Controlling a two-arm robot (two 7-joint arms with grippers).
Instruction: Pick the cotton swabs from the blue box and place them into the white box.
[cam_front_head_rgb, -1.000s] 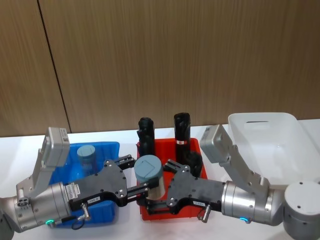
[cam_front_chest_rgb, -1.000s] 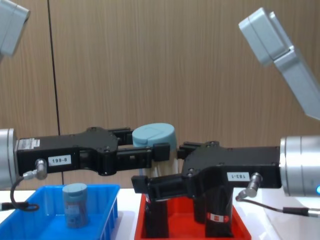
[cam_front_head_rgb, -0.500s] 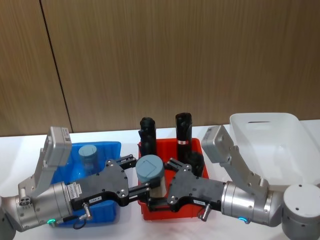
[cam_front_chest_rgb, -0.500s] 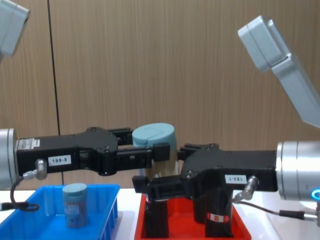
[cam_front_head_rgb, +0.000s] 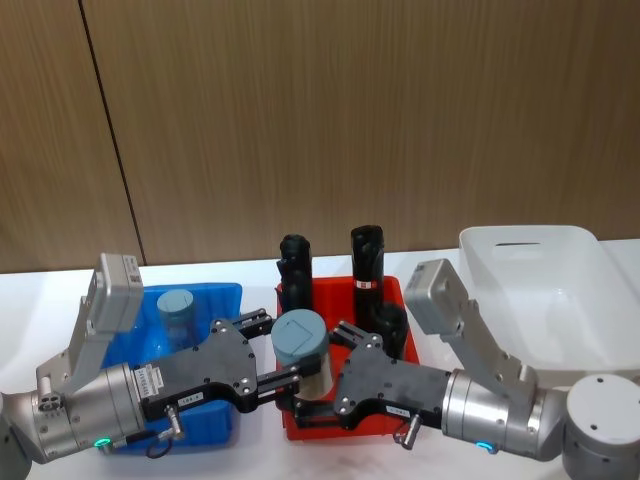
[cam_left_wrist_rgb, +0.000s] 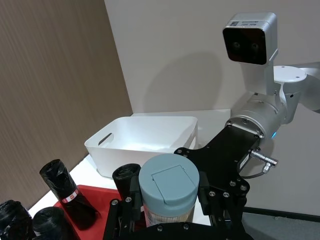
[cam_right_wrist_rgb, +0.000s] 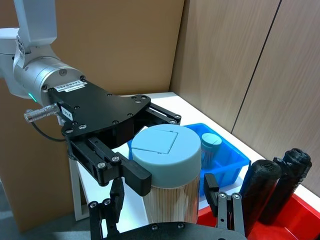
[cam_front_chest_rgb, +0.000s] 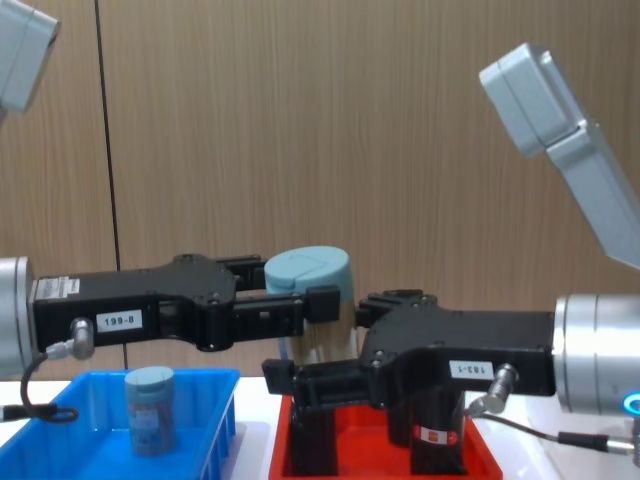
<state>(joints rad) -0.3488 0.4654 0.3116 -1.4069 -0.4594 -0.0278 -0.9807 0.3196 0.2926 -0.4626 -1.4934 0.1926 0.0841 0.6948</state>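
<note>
Swab jar (cam_front_head_rgb: 298, 338) hangs over the red tray (cam_front_head_rgb: 335, 300), pinched at its lid by the left end effector (cam_front_head_rgb: 272, 352), the right end effector (cam_front_head_rgb: 320, 372) wide around its body; another jar (cam_front_head_rgb: 177, 313) stands in the blue box (cam_front_head_rgb: 215, 292), the white box (cam_front_head_rgb: 560, 240) looks empty: nothing delivered yet.
</note>
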